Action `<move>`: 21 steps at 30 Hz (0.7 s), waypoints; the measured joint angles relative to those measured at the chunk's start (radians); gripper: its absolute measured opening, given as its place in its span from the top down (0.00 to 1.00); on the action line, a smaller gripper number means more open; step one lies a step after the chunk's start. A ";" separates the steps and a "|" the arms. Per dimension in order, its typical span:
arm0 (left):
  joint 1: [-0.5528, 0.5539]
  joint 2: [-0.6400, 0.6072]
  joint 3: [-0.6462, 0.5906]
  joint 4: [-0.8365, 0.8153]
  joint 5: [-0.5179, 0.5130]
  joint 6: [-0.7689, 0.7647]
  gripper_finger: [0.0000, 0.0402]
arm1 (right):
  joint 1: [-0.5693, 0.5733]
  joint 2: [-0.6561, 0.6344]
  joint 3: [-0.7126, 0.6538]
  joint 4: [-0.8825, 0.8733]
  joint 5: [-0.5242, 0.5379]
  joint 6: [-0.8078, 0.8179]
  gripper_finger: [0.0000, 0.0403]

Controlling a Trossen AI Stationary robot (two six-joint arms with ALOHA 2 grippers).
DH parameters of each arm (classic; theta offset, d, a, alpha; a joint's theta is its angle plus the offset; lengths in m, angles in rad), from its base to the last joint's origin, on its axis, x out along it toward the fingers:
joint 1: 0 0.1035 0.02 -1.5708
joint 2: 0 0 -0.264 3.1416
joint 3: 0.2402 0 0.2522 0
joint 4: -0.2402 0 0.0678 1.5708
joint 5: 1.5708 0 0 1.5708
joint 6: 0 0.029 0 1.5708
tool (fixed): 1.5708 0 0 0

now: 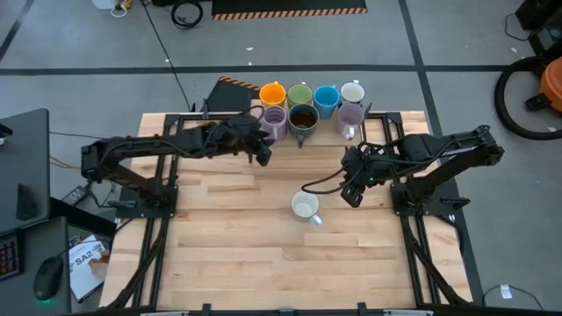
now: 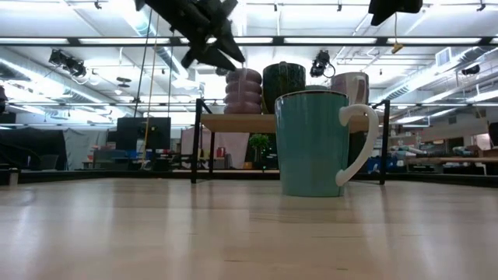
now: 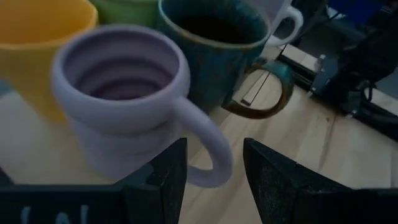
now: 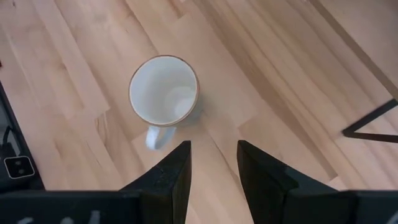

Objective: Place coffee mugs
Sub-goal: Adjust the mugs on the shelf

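Note:
Seven coffee mugs stand in two rows on a raised shelf (image 2: 233, 123) at the table's far edge: orange (image 1: 273, 93), green (image 1: 300, 93), blue (image 1: 327, 98) and white (image 1: 352, 91) behind, lilac (image 1: 275, 121), dark green (image 1: 303, 117) and lilac (image 1: 350, 117) in front. My left gripper (image 1: 262, 154) hovers open just near of the left lilac mug (image 3: 121, 99). That mug's handle (image 3: 208, 149) lies ahead of the gap, untouched. A teal mug with a white inside (image 1: 305, 207) stands upright on the table. My right gripper (image 1: 353, 195) hangs open above the table to its right.
The shelf stands on black legs (image 2: 194, 140) over the far part of the table. Bare wooden table (image 1: 237, 254) spreads across the near half. The black arm frames (image 1: 158, 189) line both side edges.

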 joint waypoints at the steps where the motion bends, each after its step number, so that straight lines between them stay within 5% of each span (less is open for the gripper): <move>1: 0.002 -0.014 0.000 -0.005 0.001 0.011 0.60 | 0.000 0.000 0.000 0.000 -0.001 0.000 0.67; 12: 0.129 -0.048 0.130 -0.029 0.015 0.118 0.60 | -0.010 0.000 0.000 0.015 0.023 -0.017 0.67; 21: 0.237 0.161 0.475 -0.449 0.005 0.049 0.60 | -0.023 -0.001 0.000 0.041 0.021 -0.008 0.67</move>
